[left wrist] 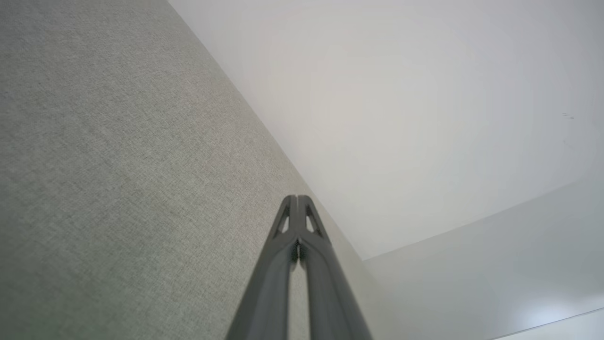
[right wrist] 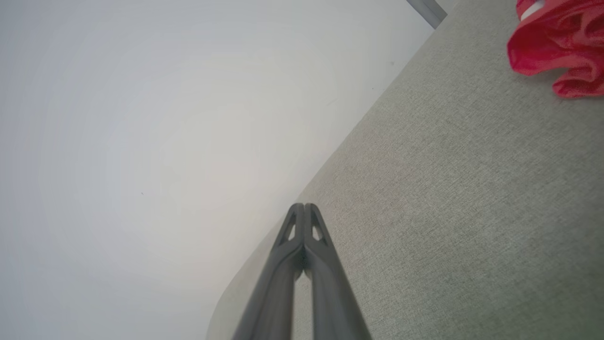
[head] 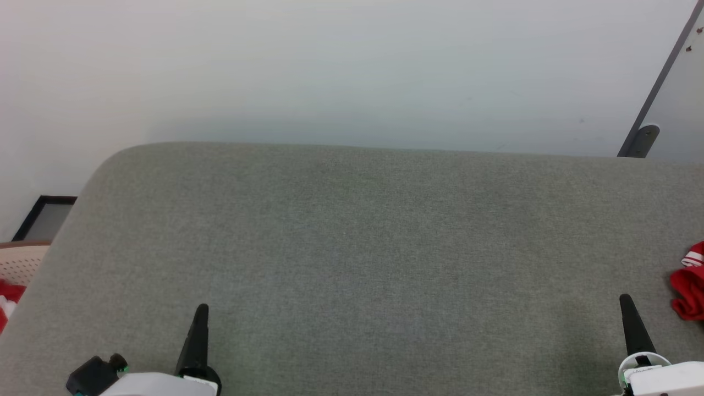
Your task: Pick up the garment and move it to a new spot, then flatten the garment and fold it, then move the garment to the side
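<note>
- Garment (head: 689,287) (right wrist: 557,45): crumpled red jersey with striped trim, at the desk's right edge, near the right gripper (head: 626,301) (right wrist: 304,207).
- Desk (head: 352,236): grey woven cloth, rounded corner.
- Right gripper and left gripper (head: 201,309) (left wrist: 297,198): slim dark jaws pressed together, empty.

Soft, even light here, no hard shadows; I see only a dim band on the wall (head: 352,126) above the grey padded top (head: 352,247). Its weave is sharp in both wrist views, while the left gripper (left wrist: 296,198) and right gripper (right wrist: 304,206) blur toward the bottom edge. There is pale glare at the lower right of the left wrist view.
</note>
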### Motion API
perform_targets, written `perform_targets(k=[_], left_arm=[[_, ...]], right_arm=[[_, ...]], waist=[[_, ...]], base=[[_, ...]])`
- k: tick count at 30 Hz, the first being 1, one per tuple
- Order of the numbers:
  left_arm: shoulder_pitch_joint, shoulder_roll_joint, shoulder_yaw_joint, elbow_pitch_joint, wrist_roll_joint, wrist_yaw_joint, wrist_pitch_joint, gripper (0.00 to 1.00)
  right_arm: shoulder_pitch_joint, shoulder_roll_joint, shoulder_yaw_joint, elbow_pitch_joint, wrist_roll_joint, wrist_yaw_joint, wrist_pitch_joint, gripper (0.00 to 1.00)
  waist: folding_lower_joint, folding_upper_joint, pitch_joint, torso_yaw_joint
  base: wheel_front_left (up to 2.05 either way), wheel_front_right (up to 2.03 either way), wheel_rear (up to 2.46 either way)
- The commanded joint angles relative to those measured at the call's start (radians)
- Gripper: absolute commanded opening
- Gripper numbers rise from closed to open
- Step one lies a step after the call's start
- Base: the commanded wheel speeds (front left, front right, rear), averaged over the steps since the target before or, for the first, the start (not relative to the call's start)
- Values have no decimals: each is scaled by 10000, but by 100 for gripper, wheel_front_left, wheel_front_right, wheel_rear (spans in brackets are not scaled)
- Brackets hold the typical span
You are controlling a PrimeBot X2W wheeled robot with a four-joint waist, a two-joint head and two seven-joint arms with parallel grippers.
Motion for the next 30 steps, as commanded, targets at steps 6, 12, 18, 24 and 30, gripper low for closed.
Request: perform_targets(k=[6,12,18,24,30], left_arm=[[-310,-9,99,-24,-720,-16,187,0],[-414,-32,163,35,-1295,-17,355,0],[-524,-52,224,91,-1838,-19,508,0],[-617,-79,280,148,-2351,-20,660,0],[-709,-103,337,198,-2851,-22,813,0]], right_arm=[[-293,59,-56,-24,634,-7,188,0],[-368,118,-63,25,1172,-7,356,0],[-472,182,-72,66,1675,-8,506,0],[-566,246,-78,110,2141,-9,657,0],[-645,300,-85,155,2579,-9,792,0]], waist=[[0,-1,35,-56],[0,-1,69,-113],[0,-1,103,-169],[0,-1,136,-225],[0,-1,170,-282]], base=[[0,0,0],[0,0,0],[0,0,0],[0,0,0],[0,0,0]])
